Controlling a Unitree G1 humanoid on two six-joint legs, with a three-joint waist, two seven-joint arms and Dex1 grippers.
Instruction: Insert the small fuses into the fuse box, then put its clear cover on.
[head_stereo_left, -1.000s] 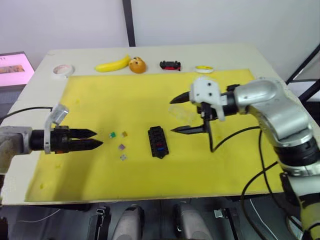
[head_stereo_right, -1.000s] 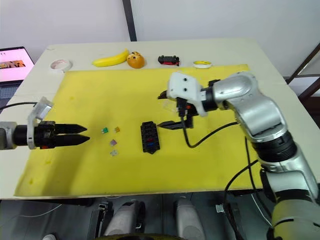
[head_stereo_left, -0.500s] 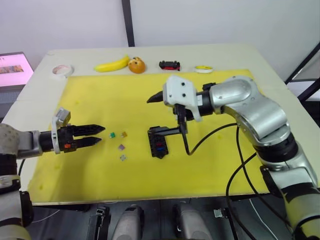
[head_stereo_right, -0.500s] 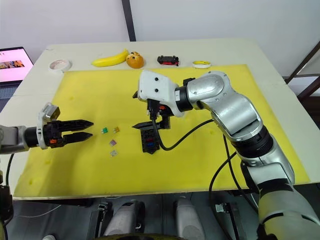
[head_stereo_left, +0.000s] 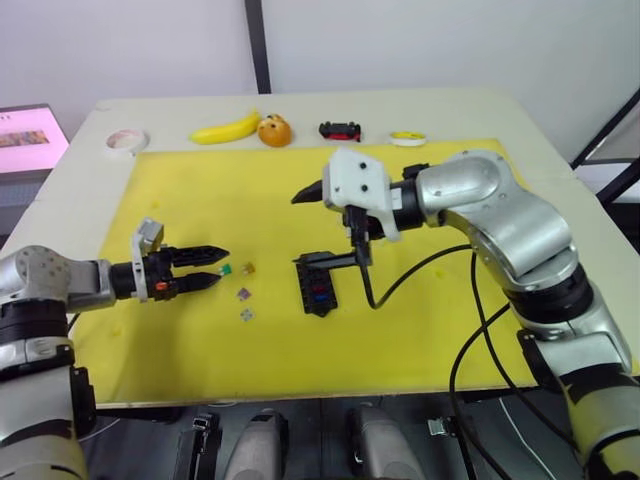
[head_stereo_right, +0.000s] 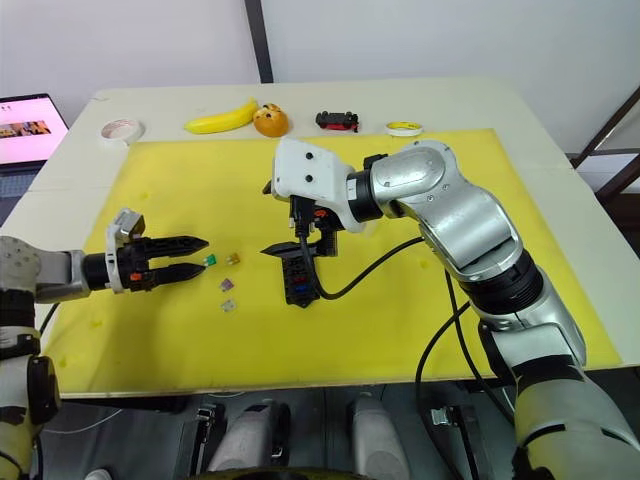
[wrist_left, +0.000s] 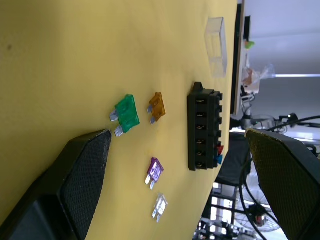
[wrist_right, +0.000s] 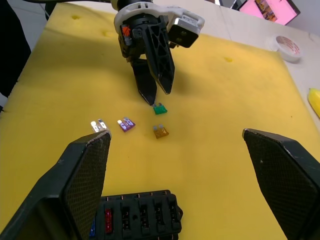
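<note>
Head view: black slotted fuse box (head_stereo_left: 316, 284) mid yellow foam mat (head_stereo_left: 200, 340); right gripper (head_stereo_left: 312, 226) hovers above it, fingers wide apart, empty.

Left wrist: translucent green fuse (wrist_left: 127, 114), amber fuse (wrist_left: 157, 106), purple fuse (wrist_left: 155, 170), clear cover (wrist_left: 216, 44) far.

Right wrist: left gripper (wrist_right: 153, 97) level, fully open, tips beside green fuse, empty.

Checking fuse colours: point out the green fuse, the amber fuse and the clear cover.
green fuse (wrist_left: 127, 113): left wrist view, plastic body.
amber fuse (wrist_left: 158, 104): left wrist view, plastic body.
clear cover (wrist_left: 216, 46): left wrist view, top face.
</note>
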